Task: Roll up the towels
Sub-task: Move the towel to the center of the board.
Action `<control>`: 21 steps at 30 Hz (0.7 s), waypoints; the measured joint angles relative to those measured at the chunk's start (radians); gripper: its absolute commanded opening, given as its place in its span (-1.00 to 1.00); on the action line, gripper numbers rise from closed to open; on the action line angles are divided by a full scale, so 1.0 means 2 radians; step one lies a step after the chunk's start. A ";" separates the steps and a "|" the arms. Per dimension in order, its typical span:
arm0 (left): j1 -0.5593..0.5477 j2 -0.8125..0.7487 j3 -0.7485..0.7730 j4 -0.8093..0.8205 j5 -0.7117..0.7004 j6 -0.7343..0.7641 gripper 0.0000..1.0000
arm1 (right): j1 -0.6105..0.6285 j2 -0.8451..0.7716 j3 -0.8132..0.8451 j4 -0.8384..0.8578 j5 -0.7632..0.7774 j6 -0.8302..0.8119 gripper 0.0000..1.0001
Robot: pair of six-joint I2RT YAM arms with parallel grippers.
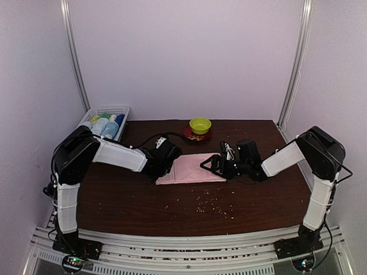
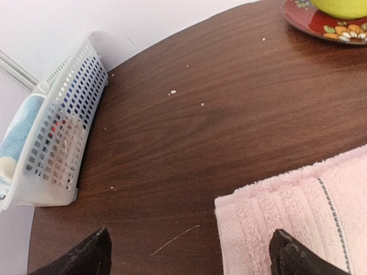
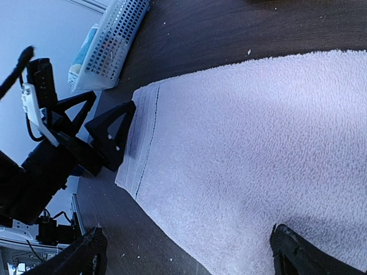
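A pale pink towel [image 1: 192,168] lies flat and folded on the dark wooden table [image 1: 126,197], its stitched hem at the left end. My left gripper [image 1: 163,171] is open at that left end; in the left wrist view [image 2: 192,255] one fingertip [image 2: 292,255] is over the towel's corner [image 2: 304,217] and the other over bare wood. My right gripper [image 1: 210,165] is open low over the right end. In the right wrist view [image 3: 192,258] the towel [image 3: 241,143] fills the frame, with the left gripper's fingers [image 3: 112,129] at the hem. A light blue towel can be made out in the white basket.
A white mesh basket [image 1: 121,110] with bottles stands at the back left corner; the light blue towel shows over its rim [image 2: 63,132]. A green bowl [image 1: 200,124] on a red plate [image 1: 189,134] sits behind the towel. Crumbs [image 1: 209,203] dot the table's front.
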 measured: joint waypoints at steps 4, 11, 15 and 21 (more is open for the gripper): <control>0.004 0.038 0.011 -0.003 -0.006 0.000 0.96 | 0.000 -0.002 -0.004 0.006 -0.002 0.006 1.00; 0.003 0.050 0.018 0.000 -0.026 -0.006 0.96 | 0.000 -0.006 -0.027 0.018 0.007 0.009 1.00; 0.003 0.054 0.021 0.002 -0.032 -0.007 0.95 | 0.001 -0.015 -0.032 0.010 0.015 0.004 1.00; 0.003 0.056 0.025 0.000 -0.034 -0.003 0.96 | 0.001 -0.051 -0.010 -0.061 0.031 -0.025 1.00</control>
